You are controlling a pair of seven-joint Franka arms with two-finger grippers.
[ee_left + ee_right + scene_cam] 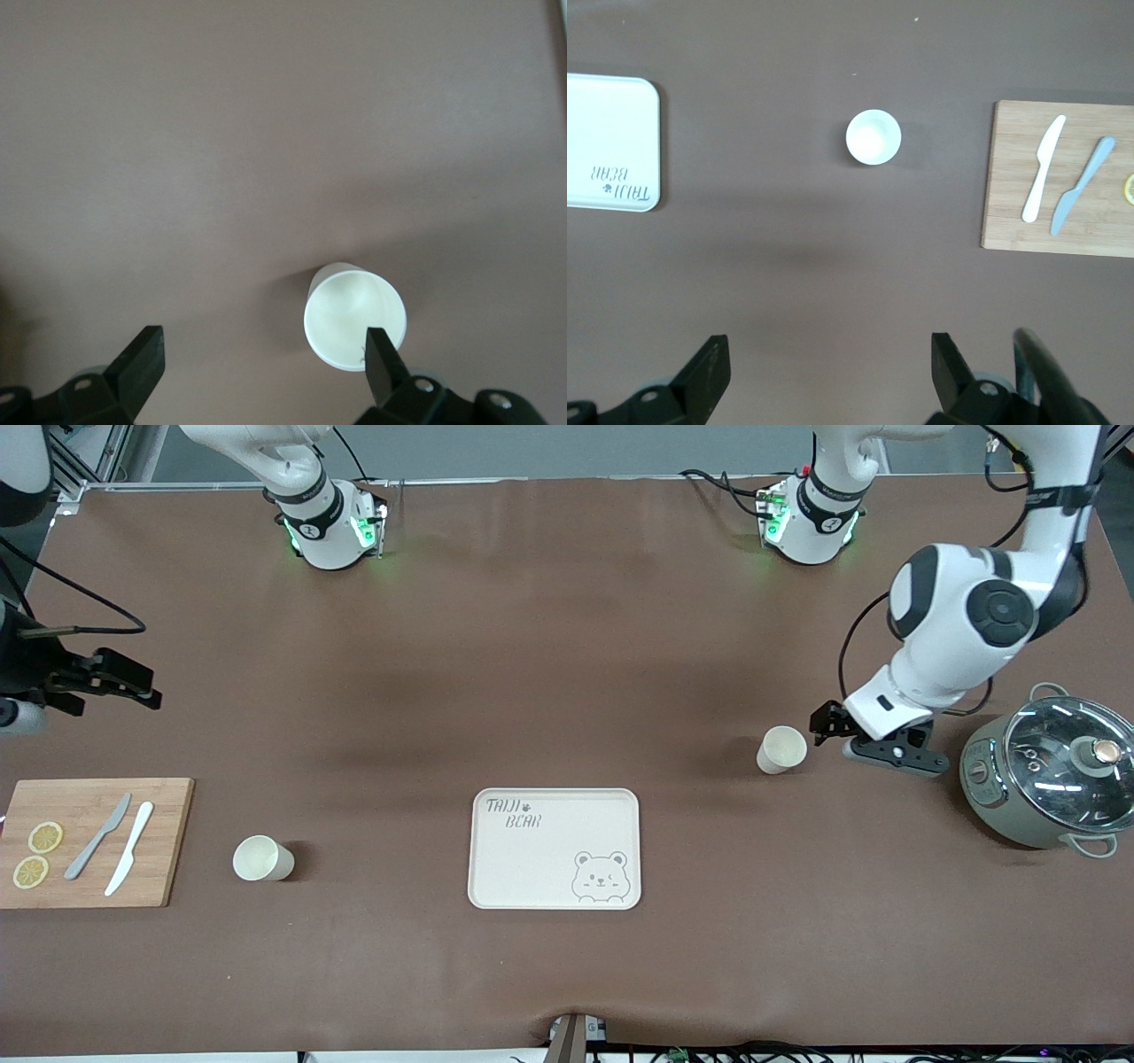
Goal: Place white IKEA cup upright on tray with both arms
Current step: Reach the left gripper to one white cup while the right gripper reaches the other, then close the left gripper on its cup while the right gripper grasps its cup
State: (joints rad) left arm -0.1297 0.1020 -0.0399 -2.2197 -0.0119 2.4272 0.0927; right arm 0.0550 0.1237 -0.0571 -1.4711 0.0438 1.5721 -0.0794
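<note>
Table: brown surface, both arms based along one edge.
Tray: cream, bare, midway between two white cups.
Left gripper: fingers apart, still above and to the side of one upright cup (pot stands close by).
Right gripper: fingers apart, waiting above the table near the cutting board.
Second cup: upright, between board and tray.

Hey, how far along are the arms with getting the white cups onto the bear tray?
Nothing delivered yet: the tray holds no cup. In hand: the open left gripper is still well above the table near one cup. The right gripper, also open, waits high; the second cup stands untouched near the cutting board. Left: grasping and placing both.
</note>
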